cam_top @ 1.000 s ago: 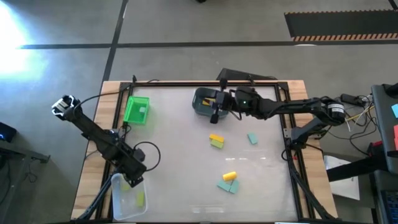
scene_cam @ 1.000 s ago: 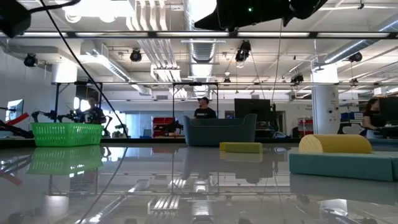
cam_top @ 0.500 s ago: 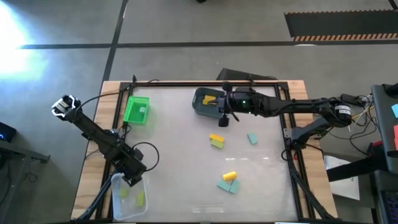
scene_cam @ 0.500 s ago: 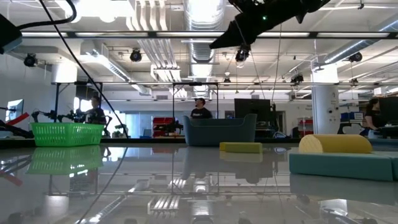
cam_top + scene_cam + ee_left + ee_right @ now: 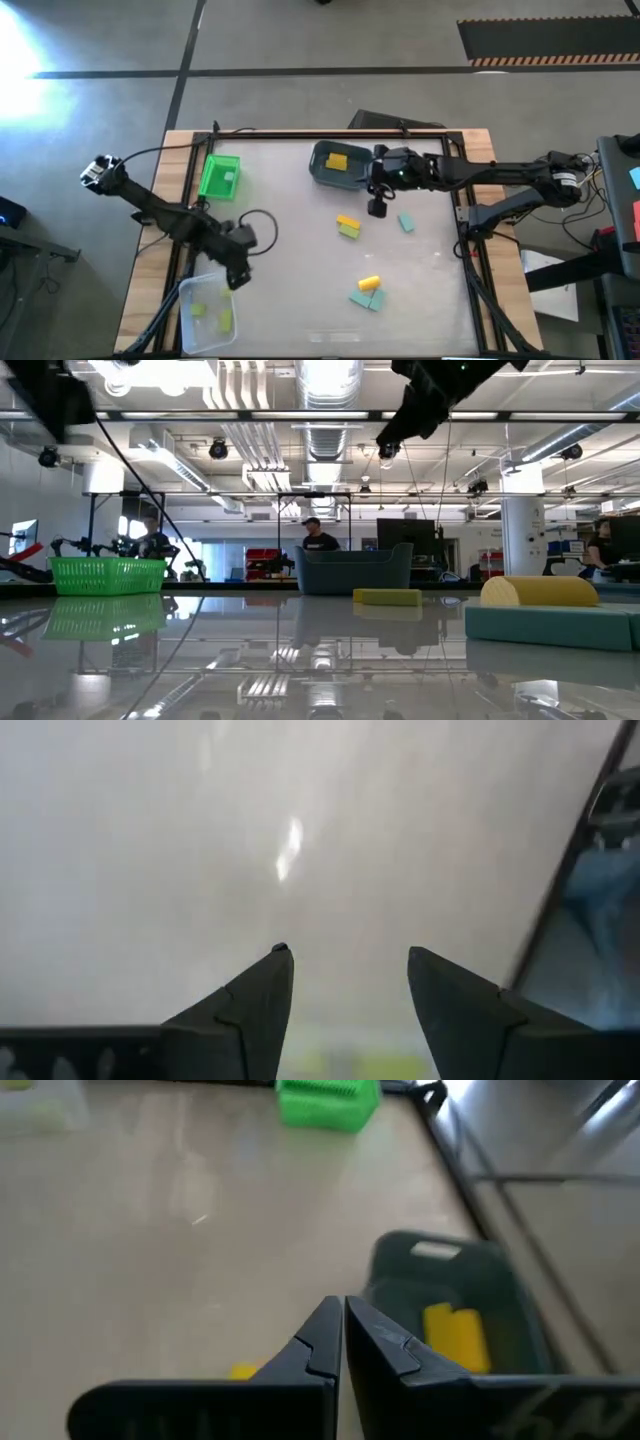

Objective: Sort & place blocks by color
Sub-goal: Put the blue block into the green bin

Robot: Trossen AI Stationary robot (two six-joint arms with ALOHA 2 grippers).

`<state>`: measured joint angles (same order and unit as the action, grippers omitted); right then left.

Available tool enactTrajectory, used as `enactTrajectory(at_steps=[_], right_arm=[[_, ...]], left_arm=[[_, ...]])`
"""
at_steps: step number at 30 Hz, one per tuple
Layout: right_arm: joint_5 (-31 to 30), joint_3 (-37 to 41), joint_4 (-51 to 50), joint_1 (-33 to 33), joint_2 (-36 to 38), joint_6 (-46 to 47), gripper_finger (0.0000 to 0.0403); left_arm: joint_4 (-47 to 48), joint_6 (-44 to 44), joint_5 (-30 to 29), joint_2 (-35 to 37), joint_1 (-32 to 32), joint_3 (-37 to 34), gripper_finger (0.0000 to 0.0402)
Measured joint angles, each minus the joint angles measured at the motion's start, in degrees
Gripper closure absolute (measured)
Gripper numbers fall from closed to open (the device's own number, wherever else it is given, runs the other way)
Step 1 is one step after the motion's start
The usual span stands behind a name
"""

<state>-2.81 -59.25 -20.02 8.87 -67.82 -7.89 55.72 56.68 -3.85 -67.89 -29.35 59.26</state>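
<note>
In the high view, a yellow bar lying against a lime one (image 5: pixel 348 226), a teal block (image 5: pixel 406 222), a yellow round-topped block (image 5: pixel 369 283) and teal wedges (image 5: pixel 365 299) lie on the table. A yellow block (image 5: pixel 337 160) sits in the grey bin (image 5: pixel 322 172); lime blocks (image 5: pixel 212 315) lie in the clear bin (image 5: pixel 190 330). My right gripper (image 5: pixel 377 207) hangs shut between the grey bin and the yellow-and-lime pair; its wrist view shows the fingers closed (image 5: pixel 343 1308). My left gripper (image 5: pixel 240 280) hovers open just past the clear bin's far right corner, holding nothing (image 5: pixel 347 960).
A bright green bin (image 5: pixel 220 177) stands at the far left with a small pale piece inside. The low view shows the green bin (image 5: pixel 107 573), the grey bin (image 5: pixel 352 568) and the near blocks (image 5: pixel 540 591). Bare table lies in the middle and along the near edge.
My left gripper has risen from over the clear bin and moved toward the table's right, out past the bin's corner; three lime blocks lie in the bin. My right gripper has drawn back from above the grey bin toward the near and right side, uncovering the yellow block inside.
</note>
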Motion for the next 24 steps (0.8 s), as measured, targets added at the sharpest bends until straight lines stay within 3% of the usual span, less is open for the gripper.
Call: enactTrajectory(at_steps=[5,9,14,19,24], right_arm=[[-0.2,-2.1,-6.2,-5.0,0.0,4.9,0.0394],[-0.2,0.1,-7.5,-9.9,-0.1,5.8,0.0394],[-3.3,3.5,-8.4,-13.3,-0.2,15.3,0.0394],[-3.2,5.8,-16.3,-14.4,-0.3,29.4,0.0394],[-3.4,6.6,-33.2,-14.2,-0.3,56.6,0.0388]], left_arm=[[-7.8,-22.8,-7.7,-0.2,7.1,-0.4,0.0219],[-15.1,-39.5,-8.8,-0.2,12.0,-2.7,0.0219],[-28.6,-56.6,-9.1,-0.2,16.0,-6.8,0.0219],[-41.3,-65.6,-13.4,-0.3,18.6,-10.5,0.0219],[-48.8,-70.5,-20.2,-0.4,20.2,-12.6,0.0219]])
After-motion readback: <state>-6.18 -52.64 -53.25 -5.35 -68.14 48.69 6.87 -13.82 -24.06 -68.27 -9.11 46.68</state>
